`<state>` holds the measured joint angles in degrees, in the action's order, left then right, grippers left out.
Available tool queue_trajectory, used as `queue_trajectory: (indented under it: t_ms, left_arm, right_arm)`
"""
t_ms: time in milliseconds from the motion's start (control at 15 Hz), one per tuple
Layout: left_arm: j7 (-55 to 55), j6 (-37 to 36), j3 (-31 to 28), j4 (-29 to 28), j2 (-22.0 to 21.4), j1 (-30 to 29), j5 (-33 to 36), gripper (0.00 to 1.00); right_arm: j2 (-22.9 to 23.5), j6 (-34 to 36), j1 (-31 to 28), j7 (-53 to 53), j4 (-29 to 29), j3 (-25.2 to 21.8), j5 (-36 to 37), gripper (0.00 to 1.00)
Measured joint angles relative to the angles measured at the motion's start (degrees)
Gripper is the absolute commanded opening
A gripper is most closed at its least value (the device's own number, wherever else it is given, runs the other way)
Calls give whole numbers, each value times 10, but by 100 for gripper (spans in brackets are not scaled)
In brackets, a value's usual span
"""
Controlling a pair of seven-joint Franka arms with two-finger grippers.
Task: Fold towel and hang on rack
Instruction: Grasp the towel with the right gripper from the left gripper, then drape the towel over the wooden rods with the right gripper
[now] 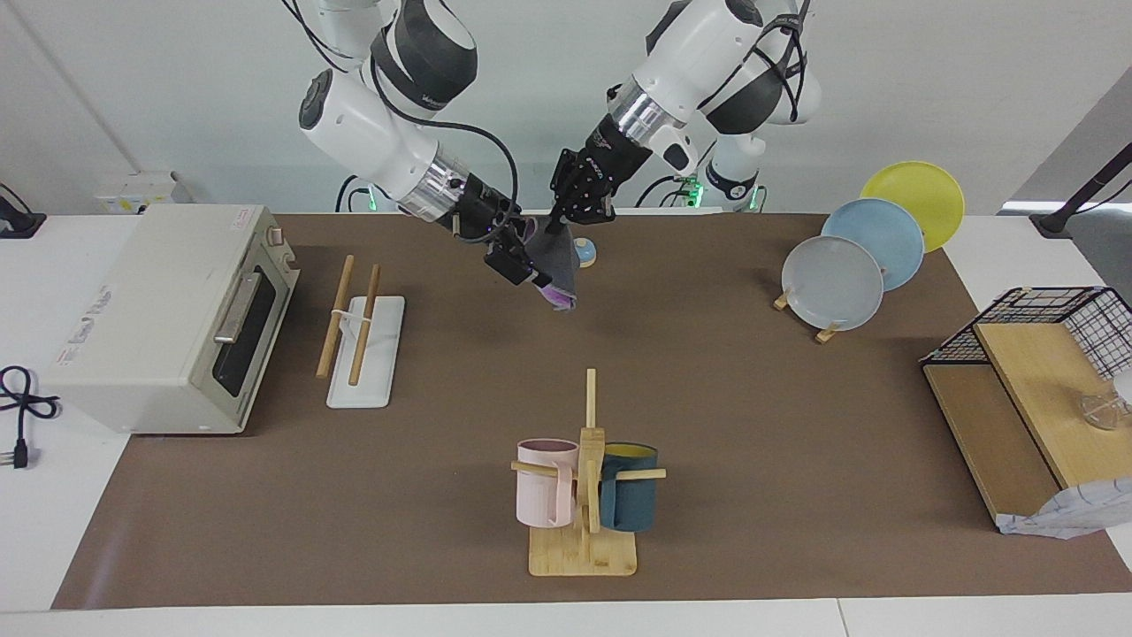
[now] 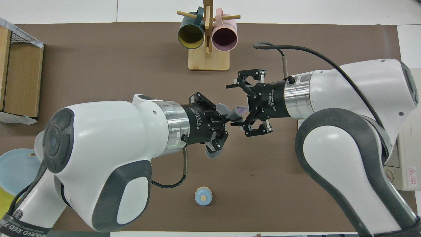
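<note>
Only the left tool grips the towel [image 1: 559, 270] up in the air, left tool [image 1: 579, 211] above right tool [image 1: 522, 265], and the rack [image 1: 358, 341] lies on the bench out past the right tool, sticks pointing away from the robots.

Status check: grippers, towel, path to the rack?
Right gripper open, left gripper shut on towel, held above the table. Rack bare. Nothing between.

The small terry towel [image 1: 557, 265], dark grey outside with purple showing at its edges, hung bunched and folded in the air above the brown table mat, well apart from the rack. The rack [image 1: 361, 329], two parallel light wooden dowels on a white rectangular base, stood bare just beside the oven's door.
</note>
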<state>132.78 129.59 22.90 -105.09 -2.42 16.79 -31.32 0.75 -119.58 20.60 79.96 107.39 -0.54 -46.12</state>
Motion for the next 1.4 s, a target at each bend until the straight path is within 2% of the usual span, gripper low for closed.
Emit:
queue_trajectory:
  t_ms: [133,200,267,400,1067,1133,1200,1333,1400]
  left_arm:
    - [3,1,0,-1,0,0,0,0]
    - [4,1,0,-1,0,0,0,0]
    - [5,1,0,-1,0,0,0,0]
    - [6,2,0,-2,0,0,0,0]
    - [7,3,0,-6,-1,0,0,0]
    - [7,5,0,-7,-1,0,0,7]
    - [6,7,0,-8,-2,0,0,99]
    - [4,9,0,-11,-3,2,1,100]
    - [3,9,0,-13,-5,3,2,100]
  right_arm:
    - [0,6,0,-14,3,0,0,100]
    - [0,6,0,-19,6,0,0,87]
    - [-1,7,0,-22,8,0,0,62]
    - [-1,7,0,-28,11,0,0,2]
    - [-3,15,-2,-41,11,-2,0,0]
    - [-3,17,-3,-42,11,-2,0,0]
    - [-3,21,-5,-43,11,-2,0,0]
    - [-3,33,-8,-58,10,-3,12,0]
    - [-3,49,-9,-77,7,-4,44,0]
